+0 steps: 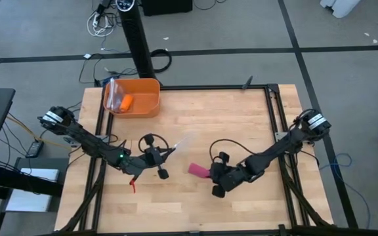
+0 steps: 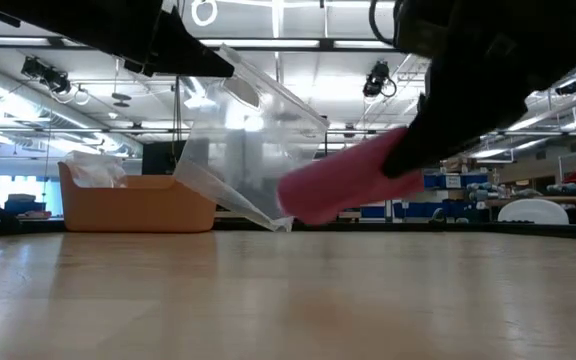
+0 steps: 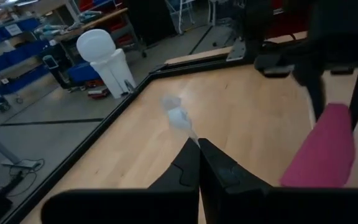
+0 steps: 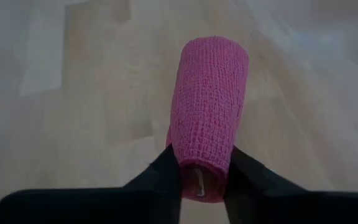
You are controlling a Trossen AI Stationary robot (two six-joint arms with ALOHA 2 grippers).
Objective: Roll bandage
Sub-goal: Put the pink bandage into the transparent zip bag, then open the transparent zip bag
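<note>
The bandage (image 1: 197,170) is a rolled magenta-pink cylinder near the table's middle, held above the wood by my right gripper (image 4: 204,177), which is slightly open around it. It also shows in the low view (image 2: 343,185) and the left wrist view (image 3: 325,155). Just left of it, my left gripper (image 3: 197,152) is shut on a clear crinkly plastic bag (image 2: 248,150), which reaches from its fingertips toward the table's middle (image 1: 182,141). My left gripper pinches an edge of the clear bag (image 3: 188,132) between its shut fingertips, coming nearly level from the table's left. The bag stands out beyond the fingers, off the wood as far as the low view shows; one layer or several cannot be told. My right gripper pinches the roll's near end (image 4: 205,163) between its two fingers (image 4: 166,171), one on each curved side. The fingers slant down from the table's right and lie along the roll, which sticks out past them. The roll is lifted clear, its free end (image 2: 303,200) tilted lower.
An orange bin (image 1: 144,108) stands at the back left with a small orange object (image 1: 126,101) and clear plastic in it. A black frame (image 1: 268,105) borders the wooden table. Bare wood lies along the near edge and at the far right.
</note>
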